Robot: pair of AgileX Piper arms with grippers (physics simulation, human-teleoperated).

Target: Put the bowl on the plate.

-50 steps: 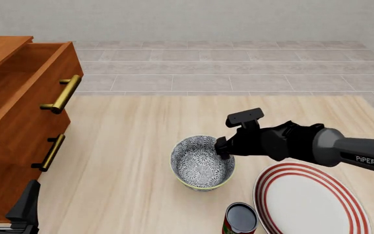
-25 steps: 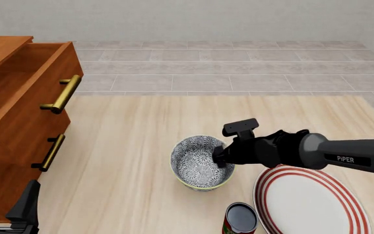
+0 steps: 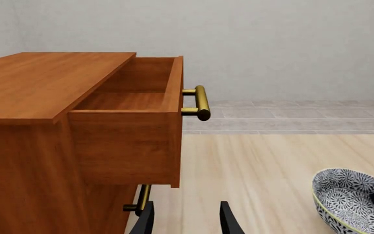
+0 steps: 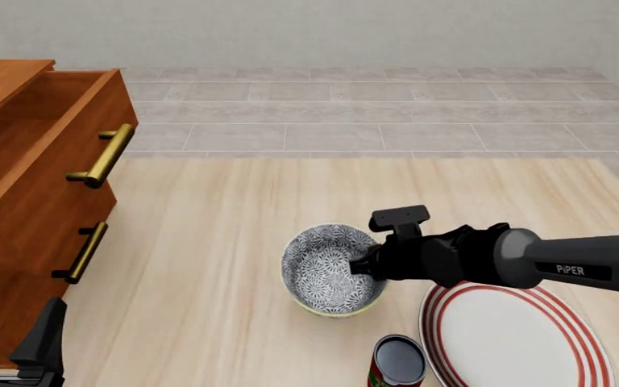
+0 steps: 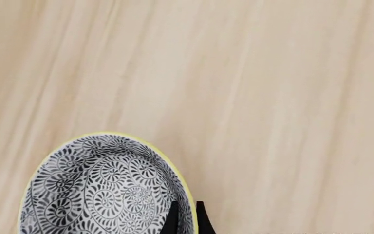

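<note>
Nearest me in the front view, the left gripper (image 4: 14,339) idles at the table's near left corner with its fingers parted and nothing between them; I leave it there. Just right of centre along the near edge stands a small red can (image 4: 398,362), and beside it the plate (image 4: 516,330) — white, red-ringed, bare, lying flat at the near right.

A little farther out sits the bowl (image 4: 334,268), upright on the wooden table (image 4: 213,242), just left of the plate and apart from it. My right gripper (image 4: 366,264) is at the bowl's right-hand rim. The right wrist view shows the two fingertips (image 5: 173,220) nearly together, one inside the wall and one outside, so I judge them clamped on the rim, though that view cuts off where the contact itself would be.

The step in hand is securing the grip and lifting. I want the pinch firm before I raise anything, since a one-sided hold on a deep bowl will probably let it tilt. Then I lift straight up until the base clears the plate's edge, carry it right and toward me — staying clear of the can — and lower it onto the plate's centre before letting go.

Beyond, at far left, a wooden cabinet (image 4: 30,185) stands with its top drawer (image 3: 132,105) pulled open.
</note>
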